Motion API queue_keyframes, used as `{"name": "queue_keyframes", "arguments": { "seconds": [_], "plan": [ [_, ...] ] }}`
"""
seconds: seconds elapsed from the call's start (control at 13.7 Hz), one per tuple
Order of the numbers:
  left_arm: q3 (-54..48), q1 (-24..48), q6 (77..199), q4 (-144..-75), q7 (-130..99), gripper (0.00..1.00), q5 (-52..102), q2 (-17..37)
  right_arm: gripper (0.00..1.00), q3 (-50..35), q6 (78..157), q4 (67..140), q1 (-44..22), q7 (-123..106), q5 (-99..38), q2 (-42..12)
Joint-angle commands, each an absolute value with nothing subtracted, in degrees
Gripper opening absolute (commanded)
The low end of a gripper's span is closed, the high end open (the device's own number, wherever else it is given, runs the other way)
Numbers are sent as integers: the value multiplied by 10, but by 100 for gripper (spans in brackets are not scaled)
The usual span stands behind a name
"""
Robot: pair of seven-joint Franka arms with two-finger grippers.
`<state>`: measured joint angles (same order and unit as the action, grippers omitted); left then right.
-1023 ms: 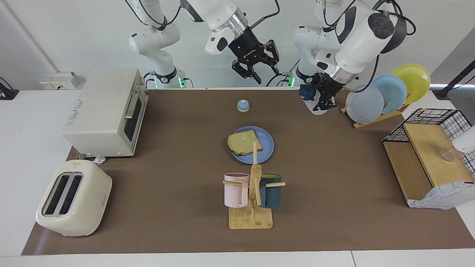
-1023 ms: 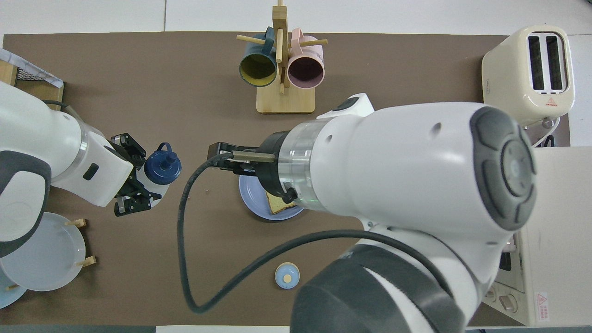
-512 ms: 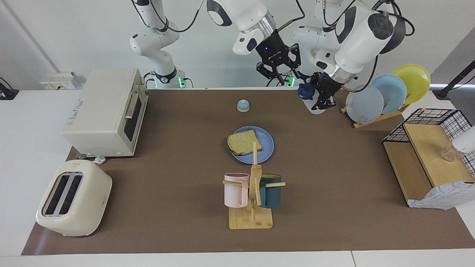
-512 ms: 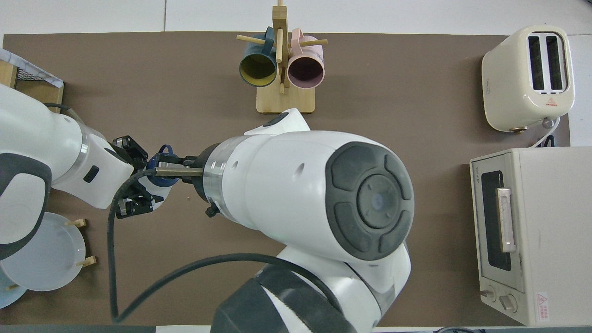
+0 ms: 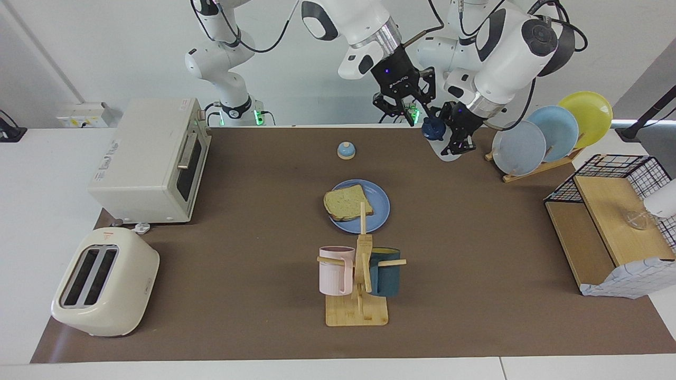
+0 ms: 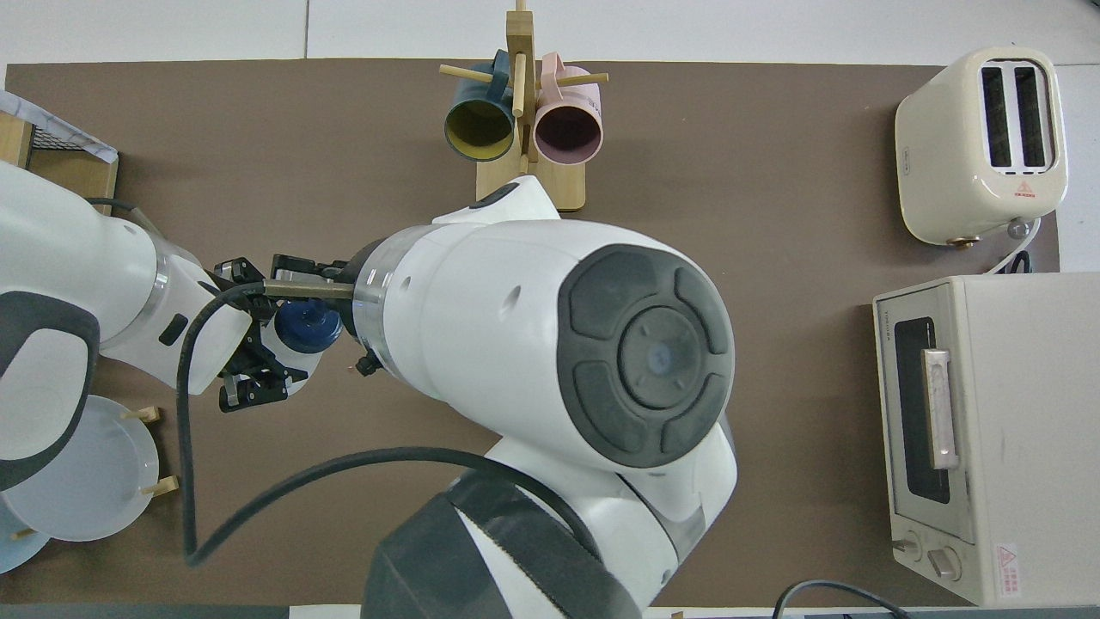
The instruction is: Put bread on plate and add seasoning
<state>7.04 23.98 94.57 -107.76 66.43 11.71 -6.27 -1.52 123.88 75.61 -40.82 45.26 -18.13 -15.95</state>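
The left gripper's (image 5: 458, 138) jaws were clamped on the body of the seasoning (image 5: 439, 138), a pale squeeze bottle with a dark navy cap, held tilted in the air above the table's (image 5: 253, 221) edge by the robots, toward the left arm's end. The right gripper (image 5: 417, 112) had its jaws spread and sat right at the bottle's cap; whether a fingertip actually touched the cap was hard to judge from the facing view. In the overhead view the right arm's bulky white wrist covered the middle of the table, hiding the plate and bread completely and leaving the navy cap (image 6: 305, 325) and part of the pale bottle body showing beside the left gripper (image 6: 249, 378). In the facing view the bread (image 5: 347, 203) lay flat on the blue plate (image 5: 377, 211) at mid-table, with a small bell (image 5: 346, 150) nearer to the robots and a wooden mug rack (image 5: 362, 279) with a pink and a dark teal mug farther from them. A rack of upright plates (image 5: 549, 140) stood just beside the held bottle, and a toaster oven (image 5: 150, 161) and toaster (image 5: 103, 282) sat toward the right arm's end.
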Motion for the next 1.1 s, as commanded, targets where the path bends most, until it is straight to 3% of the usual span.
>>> {"name": "queue_keyframes", "arguments": {
  "seconds": [0.0,1.02],
  "plan": [
    [76,249,948,-1097,668,0,127,-82,40,-18,1235,737,-417,468,-163,-176],
    [76,254,959,-1100,665,0,138,-83,35,-16,1182,708,-413,468,-166,-179]
  ]
}}
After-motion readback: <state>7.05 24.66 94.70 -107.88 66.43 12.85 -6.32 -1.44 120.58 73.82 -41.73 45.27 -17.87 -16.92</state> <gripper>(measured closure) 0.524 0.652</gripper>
